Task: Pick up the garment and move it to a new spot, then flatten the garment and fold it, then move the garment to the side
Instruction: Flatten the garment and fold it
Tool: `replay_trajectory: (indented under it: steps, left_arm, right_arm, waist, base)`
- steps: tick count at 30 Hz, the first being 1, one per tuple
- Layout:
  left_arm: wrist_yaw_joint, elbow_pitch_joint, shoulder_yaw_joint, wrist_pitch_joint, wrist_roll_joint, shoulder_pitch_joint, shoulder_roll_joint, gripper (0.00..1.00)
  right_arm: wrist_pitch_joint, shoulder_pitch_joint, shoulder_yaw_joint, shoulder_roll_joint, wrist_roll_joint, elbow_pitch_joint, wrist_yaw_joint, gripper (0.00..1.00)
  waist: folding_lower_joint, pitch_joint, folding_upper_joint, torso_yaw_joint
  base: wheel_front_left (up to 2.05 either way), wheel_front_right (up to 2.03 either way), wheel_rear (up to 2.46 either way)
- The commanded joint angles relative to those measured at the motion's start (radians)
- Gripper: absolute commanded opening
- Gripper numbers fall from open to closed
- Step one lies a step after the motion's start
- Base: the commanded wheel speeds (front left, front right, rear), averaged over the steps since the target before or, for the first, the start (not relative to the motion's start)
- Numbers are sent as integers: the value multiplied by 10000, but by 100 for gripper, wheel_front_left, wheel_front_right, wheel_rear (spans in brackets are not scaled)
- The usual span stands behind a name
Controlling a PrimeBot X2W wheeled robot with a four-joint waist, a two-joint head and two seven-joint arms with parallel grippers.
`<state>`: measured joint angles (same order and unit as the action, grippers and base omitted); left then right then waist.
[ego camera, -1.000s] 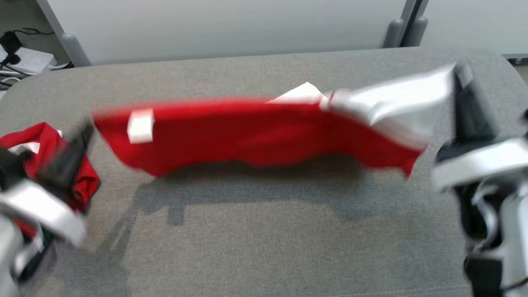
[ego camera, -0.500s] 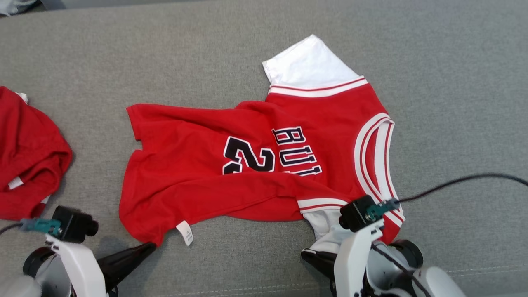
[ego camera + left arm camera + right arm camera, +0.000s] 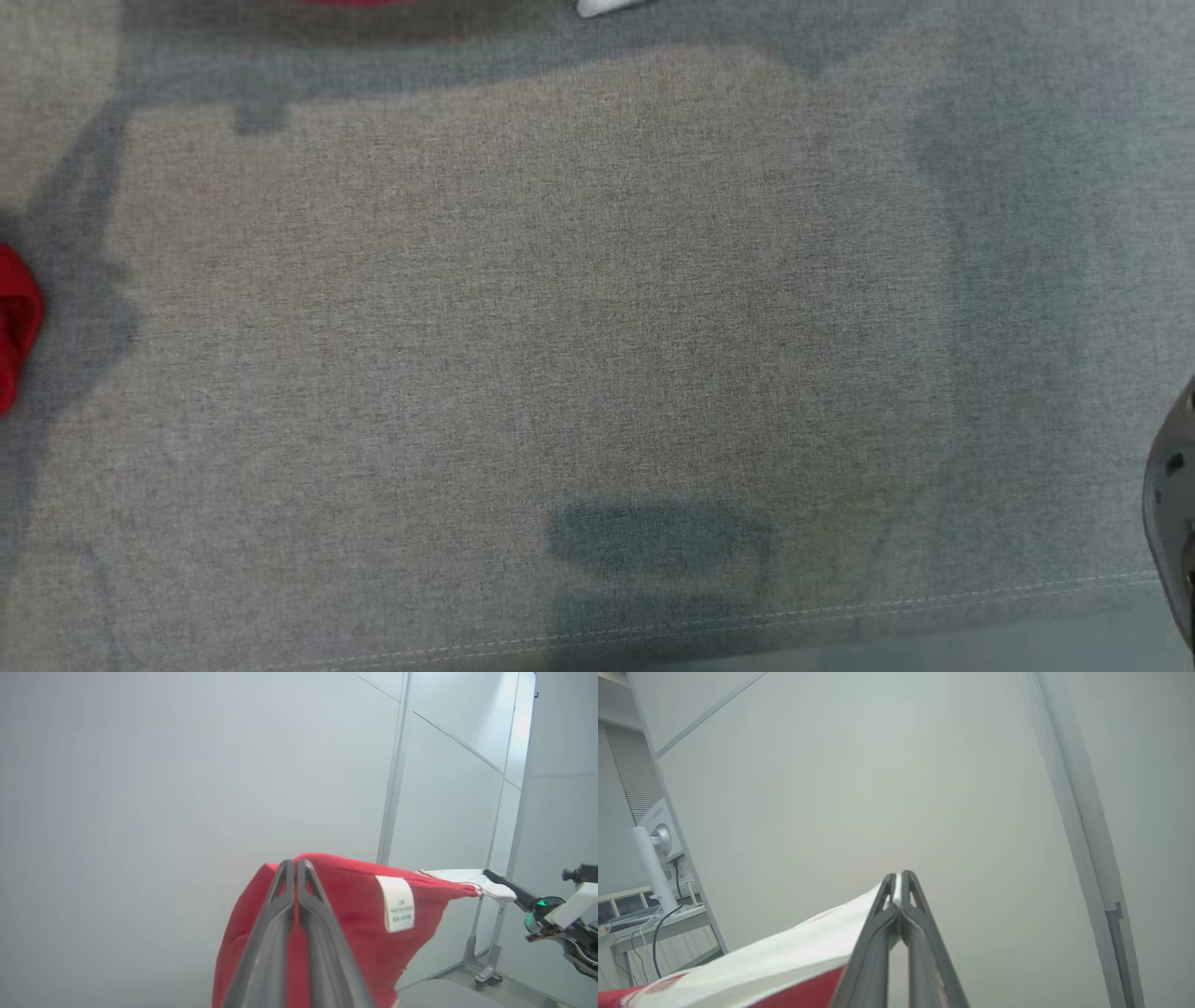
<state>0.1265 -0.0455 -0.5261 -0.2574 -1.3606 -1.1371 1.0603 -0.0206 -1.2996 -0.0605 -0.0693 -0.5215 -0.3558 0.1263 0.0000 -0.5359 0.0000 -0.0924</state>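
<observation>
The garment (image 3: 355, 914) is a red jersey with a white sleeve and a white label, held up in the air in front of a pale wall. In the left wrist view my left gripper (image 3: 294, 862) is shut on its red edge. The same view shows my right gripper (image 3: 488, 873) at the far right, pinching the white sleeve end. In the right wrist view my right gripper (image 3: 900, 873) is shut on white fabric of the garment (image 3: 784, 956). In the head view a blurred red strip of the garment (image 3: 355, 3) touches the top edge.
The grey fabric table (image 3: 597, 327) spreads across the head view, with its stitched front edge at the bottom. A second red cloth (image 3: 14, 322) lies at the left edge. Part of a dark grey arm (image 3: 1172, 485) shows at the right edge. A desk with a monitor (image 3: 658, 835) shows at the left of the right wrist view.
Half a second ago the jersey lay spread on the table with both grippers at its near edge. Now it hangs lifted between them. The head camera has shifted.
</observation>
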Motion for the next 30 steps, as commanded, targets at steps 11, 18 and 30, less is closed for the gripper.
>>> replay_trajectory:
  steps: [11,18,30]
  left_arm:
    - [42,-158,1785,-41,433,2975,699,0]
    - [42,-501,2463,-42,1448,6980,-963,0]
    - [42,-323,2122,-43,2174,9074,-2960,0]
  right_arm:
    - [-434,1829,-229,191,-528,493,44,0]
    - [-1336,6967,1810,191,-1802,2171,44,0]
    - [-883,10449,1846,191,-1976,3533,44,0]
  waist:
    - [0,-963,0,-588]
    - [0,-735,0,-473]
    - [0,1001,0,-46]
  base:
    - [0,0,0]
    - [0,0,0]
    - [0,0,0]
